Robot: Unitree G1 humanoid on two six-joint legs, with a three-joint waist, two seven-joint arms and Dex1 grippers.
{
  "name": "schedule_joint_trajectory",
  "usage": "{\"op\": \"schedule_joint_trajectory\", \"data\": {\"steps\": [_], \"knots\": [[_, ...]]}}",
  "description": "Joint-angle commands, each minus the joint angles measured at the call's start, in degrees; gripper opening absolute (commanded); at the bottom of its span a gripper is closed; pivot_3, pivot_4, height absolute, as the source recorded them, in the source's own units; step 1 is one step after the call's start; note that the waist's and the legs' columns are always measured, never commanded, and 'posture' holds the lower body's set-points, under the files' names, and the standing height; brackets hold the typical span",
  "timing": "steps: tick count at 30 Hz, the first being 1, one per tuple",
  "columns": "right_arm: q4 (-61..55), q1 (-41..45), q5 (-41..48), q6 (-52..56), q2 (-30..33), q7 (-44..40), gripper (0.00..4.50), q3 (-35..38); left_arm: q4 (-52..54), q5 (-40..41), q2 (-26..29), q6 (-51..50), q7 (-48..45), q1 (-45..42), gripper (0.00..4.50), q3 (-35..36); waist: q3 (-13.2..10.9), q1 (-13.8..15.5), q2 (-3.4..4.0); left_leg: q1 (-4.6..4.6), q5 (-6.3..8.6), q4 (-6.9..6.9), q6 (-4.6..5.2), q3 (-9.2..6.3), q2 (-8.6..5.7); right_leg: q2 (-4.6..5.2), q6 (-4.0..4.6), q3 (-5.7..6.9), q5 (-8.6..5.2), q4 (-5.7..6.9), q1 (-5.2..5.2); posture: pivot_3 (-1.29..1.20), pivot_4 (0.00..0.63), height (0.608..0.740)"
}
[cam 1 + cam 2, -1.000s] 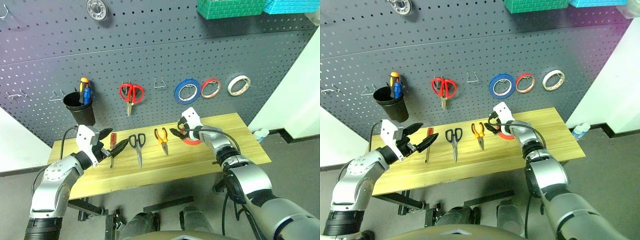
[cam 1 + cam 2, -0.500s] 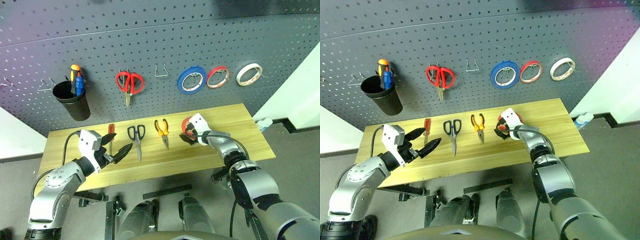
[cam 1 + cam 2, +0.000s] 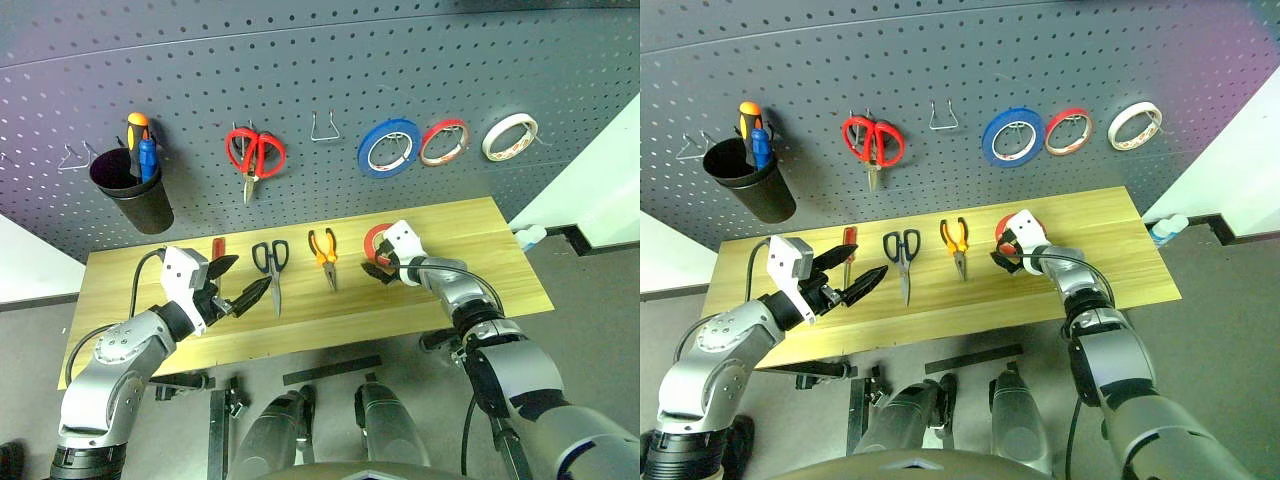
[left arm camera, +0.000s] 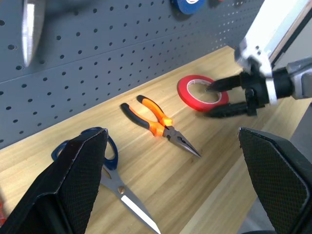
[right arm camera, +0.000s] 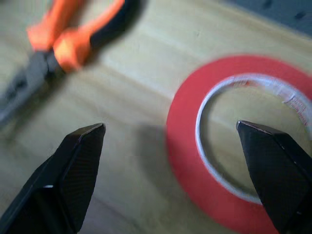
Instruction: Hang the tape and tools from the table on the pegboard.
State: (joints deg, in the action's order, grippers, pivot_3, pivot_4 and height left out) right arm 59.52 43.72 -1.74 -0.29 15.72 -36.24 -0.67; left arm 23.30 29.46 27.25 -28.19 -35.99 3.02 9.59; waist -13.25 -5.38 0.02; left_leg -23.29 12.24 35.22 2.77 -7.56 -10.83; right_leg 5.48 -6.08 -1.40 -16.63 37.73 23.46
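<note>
Straddling tape (image 5: 229,146) (wrist view): gripper (image 5: 175,141).

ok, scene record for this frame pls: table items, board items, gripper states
table: red tape, pliers, dark scissors, red screwdriver
pegboard: red scissors, blue roll, red-rimmed roll, white roll, black cup, empty hook
left gripper: open, empty
right gripper: open, at red tape, one finger over its hole

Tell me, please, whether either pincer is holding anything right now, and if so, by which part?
Nothing is held. The right pincer is open at the red tape, which lies flat on the table; the left pincer is open and empty.
</note>
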Motion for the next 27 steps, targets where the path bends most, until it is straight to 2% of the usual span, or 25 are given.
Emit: {"op": "schedule_joint_trajectory", "data": {"steps": [1, 2, 4, 6, 7, 8, 9, 10, 11, 12, 14, 18, 27], "knots": [[-6.42, -1.45, 3.02, -2.31, -0.05, -2.36, 4.50, 1.52, 0.81, 0.86, 0.23, 0.46, -0.52, 0.08, 4.46, 0.13, -0.13, -0.03, -0.04, 0.00, 0.05, 0.00, 0.08, 0.00, 0.00, 0.00, 0.00, 0.00, 0.00, 0.00, 0.00, -0.11, 0.272, 0.740], [-7.41, -2.03, 2.71, -2.77, 0.03, -2.89, 4.50, 0.89, 0.81, 0.85, 0.36, 0.40, -0.65, 0.07, 4.46, 0.11, -0.15, -0.32, -0.07, -0.03, 0.07, -0.04, 0.07, -0.08, -0.03, 0.02, 0.00, 0.09, 0.00, -0.01, -0.10, -0.11, 0.272, 0.740], [-8.49, -2.72, 2.49, -3.13, -0.17, -2.80, 4.50, 0.44, 0.70, 0.80, 0.51, 0.40, -0.85, 0.01, 4.46, 0.15, -0.21, -0.59, -0.09, -0.18, -0.03, 0.03, 0.00, -0.55, -0.18, 0.67, 0.01, 1.13, -0.04, -0.23, -0.39, -0.11, 0.276, 0.740], [-7.89, -2.17, 2.74, -2.46, -0.49, -1.24, 4.50, 1.11, 0.64, 1.21, 0.37, 0.06, -0.94, -0.19, 4.46, 0.30, -0.38, -0.72, 0.27, -0.67, -0.05, 0.40, 0.06, 0.06, 0.45, 1.70, -0.01, 3.16, -0.09, -0.57, -1.00, -0.11, 0.278, 0.740], [-7.58, -1.90, 2.81, -2.28, -0.56, -0.64, 4.50, 1.35, 0.62, 1.39, 0.31, -0.09, -0.97, -0.28, 4.46, 0.36, -0.59, -0.98, 0.68, -0.93, -0.13, 0.65, 0.27, -0.45, 0.34, 1.74, 0.03, 4.15, -0.09, -0.49, -1.16, -0.11, 0.278, 0.740], [-7.09, -1.51, 2.30, -2.45, -0.40, 0.17, 4.50, 1.20, 0.63, 1.19, 0.41, -0.01, -1.01, -0.28, 4.46, 0.21, -0.93, -1.66, 1.26, -0.98, -0.40, 0.72, -0.01, -1.80, -0.28, 0.74, 0.73, 3.41, -0.13, 0.05, -0.65, -0.11, 0.278, 0.740], [-6.95, -1.34, 2.11, -3.24, -0.33, 0.79, 4.50, 1.29, 0.62, 1.13, 0.47, 0.00, -0.99, -0.30, 4.46, 0.14, -1.25, -1.07, 1.47, -0.96, -0.79, 0.80, -0.50, -3.31, -0.77, -1.56, 1.38, 0.77, -0.05, 2.10, -0.05, -0.11, 0.278, 0.740], [-6.93, -1.11, 2.69, -3.07, -0.34, 0.73, 4.50, 1.79, 0.66, 1.19, 0.47, -0.03, -0.97, -0.24, 4.46, 0.08, -1.40, -0.02, 1.09, -0.94, -0.79, 0.84, -0.53, -3.29, -0.38, -3.78, 1.18, -0.43, 0.15, 2.32, 0.68, -0.11, 0.278, 0.740], [-6.84, -0.93, 2.93, -2.91, -0.29, 0.62, 4.50, 1.91, 0.70, 1.19, 0.50, 0.00, -0.95, -0.18, 4.46, -0.01, -1.61, 1.01, 0.64, -0.86, -0.85, 0.63, -0.63, -2.86, -0.69, -4.39, 1.22, -0.58, 1.06, 0.29, 0.94, -0.11, 0.277, 0.740], [-6.59, -0.81, 2.49, -2.84, -0.16, 0.52, 4.50, 1.41, 0.77, 1.22, 0.47, 0.03, -0.93, -0.11, 4.46, -0.01, -1.69, 1.40, 0.50, -0.88, -0.88, 0.58, -0.67, -2.13, -1.20, -3.96, 2.18, -0.82, 1.24, -0.08, 1.19, -0.11, 0.278, 0.740], [-5.50, -0.45, 1.96, -2.13, 0.00, 0.68, 4.50, 0.97, 0.72, 1.16, 0.36, 0.11, -0.87, -0.07, 4.46, -0.05, -1.77, 1.56, 0.37, -1.24, -0.98, 0.30, -0.73, 0.08, 0.20, -3.78, 2.39, -0.80, 1.19, 0.19, 1.58, -0.11, 0.279, 0.740], [-4.34, -0.18, 1.89, -2.51, 0.29, 1.48, 4.50, 1.19, 0.69, 1.11, 0.24, 0.28, -0.73, -0.09, 4.46, 0.03, -1.80, 1.38, 0.29, -1.12, -0.74, 0.29, -0.41, 0.22, 0.29, -3.97, 2.41, -0.82, 1.22, 0.16, 1.53, -0.11, 0.279, 0.740], [-2.41, 0.46, 0.31, -4.03, 0.63, 3.56, 4.50, 0.20, 0.39, 0.83, 0.47, 0.40, -0.95, -0.30, 4.46, -0.14, -1.83, 1.67, 0.26, -1.08, -0.89, 0.38, -0.40, 0.51, 0.39, -4.00, 2.42, -0.91, 1.23, 0.31, 1.70, -0.11, 0.270, 0.737]]}}
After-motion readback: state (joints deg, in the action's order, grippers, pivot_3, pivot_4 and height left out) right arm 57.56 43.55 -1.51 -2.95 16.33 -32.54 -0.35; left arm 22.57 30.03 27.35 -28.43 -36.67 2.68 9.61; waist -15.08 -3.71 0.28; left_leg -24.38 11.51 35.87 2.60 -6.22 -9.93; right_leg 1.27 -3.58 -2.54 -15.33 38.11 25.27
